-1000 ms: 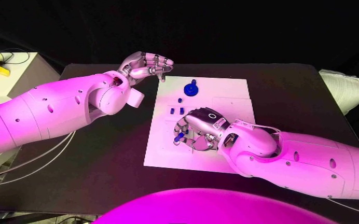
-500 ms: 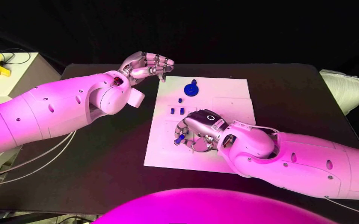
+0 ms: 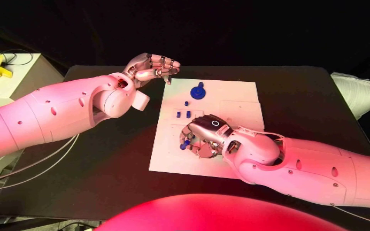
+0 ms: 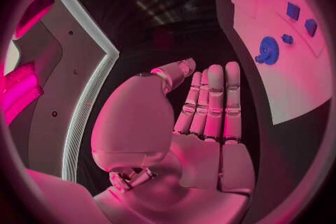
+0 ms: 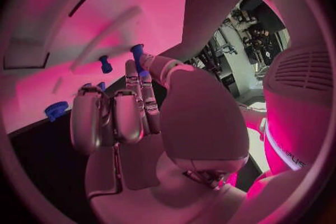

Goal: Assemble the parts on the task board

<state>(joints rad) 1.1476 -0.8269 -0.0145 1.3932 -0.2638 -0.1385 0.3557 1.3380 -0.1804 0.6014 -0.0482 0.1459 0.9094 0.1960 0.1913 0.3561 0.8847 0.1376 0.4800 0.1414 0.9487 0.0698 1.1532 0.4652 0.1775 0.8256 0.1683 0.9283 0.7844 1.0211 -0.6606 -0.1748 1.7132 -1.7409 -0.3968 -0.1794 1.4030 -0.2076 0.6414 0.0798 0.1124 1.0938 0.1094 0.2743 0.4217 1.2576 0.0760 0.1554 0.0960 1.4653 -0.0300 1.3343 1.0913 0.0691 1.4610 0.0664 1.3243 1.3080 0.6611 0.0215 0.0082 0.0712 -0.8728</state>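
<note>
The white task board (image 3: 231,102) lies mid-table. A round blue part (image 3: 197,91) stands near its far edge, and small blue parts (image 3: 183,114) sit just in front of it. My right hand (image 3: 203,136) is above the board's left half. Its thumb and a finger pinch a small blue part (image 5: 137,52), which also peeks out beside the fingers (image 3: 184,145). My left hand (image 3: 153,66) hovers off the board's far left corner with its fingers (image 4: 210,101) straight and side by side, holding nothing. The board (image 4: 301,84) and round part (image 4: 268,50) lie beyond it.
Black table (image 3: 108,151) surrounds the board, with bare room to its left and right. My right forearm (image 3: 300,161) covers the board's near right corner. A pale stand (image 3: 19,68) sits beyond the table's left edge.
My right hand has edged slightly left over the board, still holding the small part. The left hand has not moved.
</note>
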